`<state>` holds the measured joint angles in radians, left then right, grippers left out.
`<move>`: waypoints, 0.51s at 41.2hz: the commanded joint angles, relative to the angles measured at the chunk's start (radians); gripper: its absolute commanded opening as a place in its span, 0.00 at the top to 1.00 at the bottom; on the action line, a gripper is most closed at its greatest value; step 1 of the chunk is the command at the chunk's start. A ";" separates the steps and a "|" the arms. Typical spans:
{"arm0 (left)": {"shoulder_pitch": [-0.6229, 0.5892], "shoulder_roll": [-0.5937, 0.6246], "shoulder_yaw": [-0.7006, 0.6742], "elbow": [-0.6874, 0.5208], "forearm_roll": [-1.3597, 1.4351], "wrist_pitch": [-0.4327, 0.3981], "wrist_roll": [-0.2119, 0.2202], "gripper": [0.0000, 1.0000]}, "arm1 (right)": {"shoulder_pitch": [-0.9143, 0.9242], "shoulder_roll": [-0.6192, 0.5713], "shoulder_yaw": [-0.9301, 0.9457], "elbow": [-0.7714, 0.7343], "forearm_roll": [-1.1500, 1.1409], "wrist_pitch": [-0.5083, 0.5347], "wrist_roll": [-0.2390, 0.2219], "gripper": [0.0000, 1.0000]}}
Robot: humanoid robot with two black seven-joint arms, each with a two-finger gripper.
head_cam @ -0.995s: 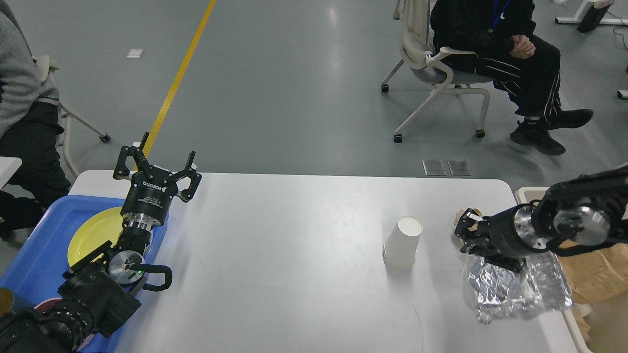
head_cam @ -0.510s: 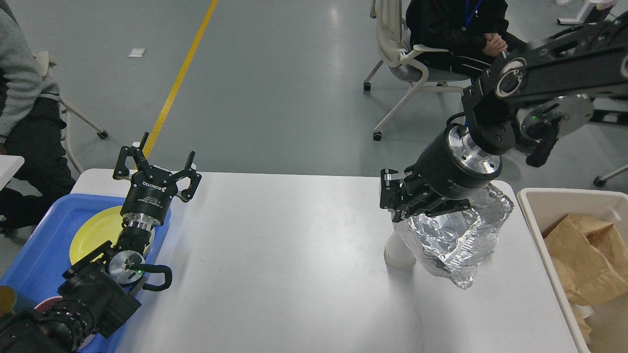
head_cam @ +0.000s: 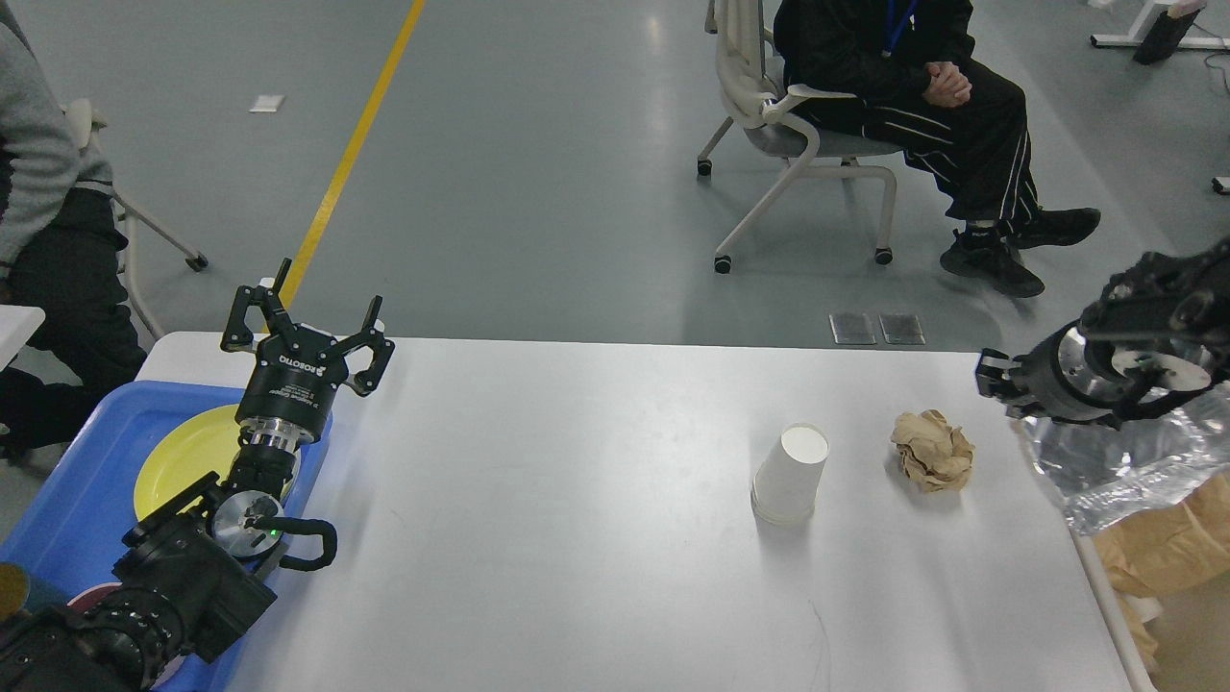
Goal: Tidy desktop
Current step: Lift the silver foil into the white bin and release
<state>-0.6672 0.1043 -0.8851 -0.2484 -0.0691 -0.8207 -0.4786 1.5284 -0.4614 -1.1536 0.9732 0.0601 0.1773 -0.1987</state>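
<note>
The white desktop [head_cam: 577,481] carries an upside-down white paper cup [head_cam: 790,473] and a crumpled brown paper ball [head_cam: 932,450] on its right half. My right gripper [head_cam: 996,377] is at the table's right edge, shut on a crinkled sheet of silver foil [head_cam: 1129,461] that hangs from it over the bin side. My left gripper [head_cam: 307,322] is open and empty, pointing up at the far left corner above the blue tray [head_cam: 67,509].
The blue tray holds a yellow plate [head_cam: 183,457]. Brown paper [head_cam: 1168,548] lies in the beige bin off the right edge, mostly hidden by the foil. Two people sit on chairs beyond and to the left of the table.
My right gripper has carried the foil from above the cup rightward to the table's right edge, uncovering the brown paper ball. The left arm has not moved.
</note>
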 commanded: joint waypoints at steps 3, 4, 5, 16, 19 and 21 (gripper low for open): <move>0.000 0.000 0.000 0.000 0.000 0.000 0.000 0.01 | -0.310 0.009 0.009 -0.303 0.007 -0.126 -0.008 1.00; -0.002 0.000 0.000 0.000 0.000 0.000 0.000 0.01 | -0.351 0.009 0.009 -0.333 0.012 -0.153 -0.013 1.00; 0.000 0.000 0.000 0.000 0.000 0.000 0.000 0.01 | -0.388 0.010 0.012 -0.367 0.020 -0.177 -0.014 1.00; 0.000 0.000 0.000 0.000 0.000 0.000 0.000 0.01 | -0.703 0.067 0.086 -0.745 0.129 -0.206 -0.050 0.00; 0.000 0.000 0.000 0.000 0.000 0.000 0.000 0.01 | -0.712 0.072 0.110 -0.755 0.129 -0.208 -0.050 0.00; 0.000 0.000 0.000 0.000 0.000 0.000 0.000 0.01 | -0.712 0.072 0.118 -0.758 0.129 -0.208 -0.050 0.00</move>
<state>-0.6679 0.1043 -0.8851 -0.2485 -0.0694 -0.8215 -0.4786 0.8292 -0.3940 -1.0624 0.2346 0.1867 -0.0305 -0.2485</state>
